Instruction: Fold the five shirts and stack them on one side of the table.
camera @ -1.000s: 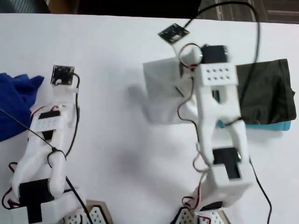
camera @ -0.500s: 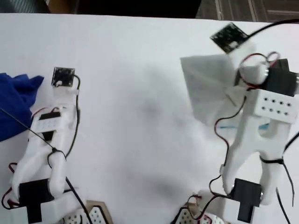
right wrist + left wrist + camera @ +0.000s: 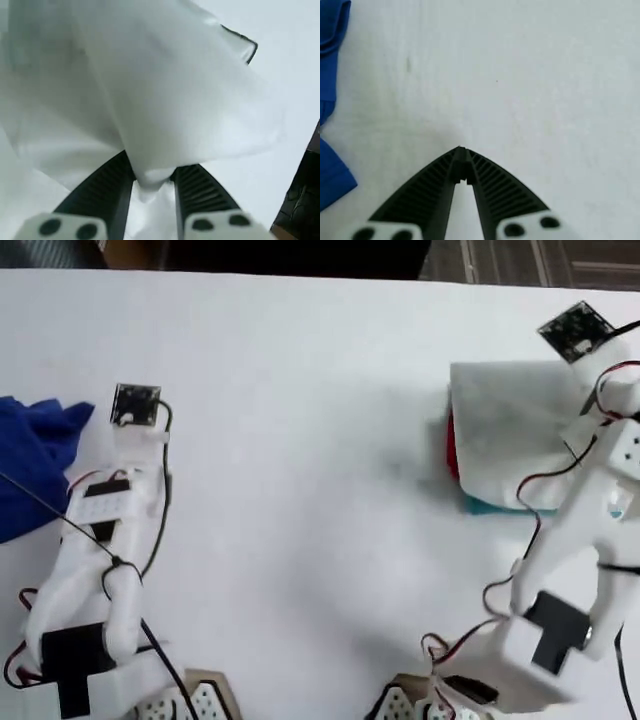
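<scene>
A folded white shirt lies over the stack of shirts at the table's right side; red and teal edges of the shirts beneath peek out. My right gripper is shut on a pinch of the white shirt, at the stack's right edge under the arm. A crumpled blue shirt lies at the table's left edge, also seen beside my left gripper as blue cloth. My left gripper is shut on nothing, just above the bare white table.
The white table spreads wide between the two arms. The left arm stands near the front left, close to the blue shirt. Dark floor lies beyond the table's far edge.
My right arm has carried the white shirt from the table's middle to the right and brought it down over the stack, covering the dark shirt on top. The left arm has kept still.
</scene>
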Controlling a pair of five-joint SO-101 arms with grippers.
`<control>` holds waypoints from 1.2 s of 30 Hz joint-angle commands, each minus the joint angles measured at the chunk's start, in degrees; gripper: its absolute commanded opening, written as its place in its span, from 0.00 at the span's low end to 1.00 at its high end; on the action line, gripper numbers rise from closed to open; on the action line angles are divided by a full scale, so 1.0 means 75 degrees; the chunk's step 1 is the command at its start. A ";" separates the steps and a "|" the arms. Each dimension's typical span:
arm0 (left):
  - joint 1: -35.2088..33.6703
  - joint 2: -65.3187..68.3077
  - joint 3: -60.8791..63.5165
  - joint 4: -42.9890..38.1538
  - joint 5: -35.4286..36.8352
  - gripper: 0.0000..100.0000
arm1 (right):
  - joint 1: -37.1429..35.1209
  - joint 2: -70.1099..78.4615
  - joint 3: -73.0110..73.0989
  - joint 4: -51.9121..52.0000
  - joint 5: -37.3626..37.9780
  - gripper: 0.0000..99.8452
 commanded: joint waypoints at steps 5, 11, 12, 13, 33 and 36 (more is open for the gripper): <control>-0.0023 -0.0363 -0.0029 -0.0164 0.0023 0.03 | 0.0053 0.1788 -0.1536 -0.0779 0.0023 0.02; -0.0023 -0.0363 -0.0029 -0.0164 0.0023 0.03 | 0.0111 0.3405 -0.3095 -0.0756 0.0012 0.02; -0.0023 -0.0363 -0.0029 -0.0164 0.0023 0.03 | 0.0111 0.3593 -0.3329 -0.0756 0.0012 0.02; -0.0023 -0.0363 -0.0029 -0.0164 0.0023 0.03 | 0.0111 0.3745 -0.3552 -0.0697 0.0012 0.03; -0.0023 -0.0363 -0.0029 -0.0270 0.0023 0.03 | -0.0381 0.4108 -0.6693 0.2163 -0.3106 0.20; -0.0047 -0.0445 -0.0100 -0.0211 -0.0023 0.03 | -0.0498 0.4085 -0.6412 0.2151 -0.3634 0.03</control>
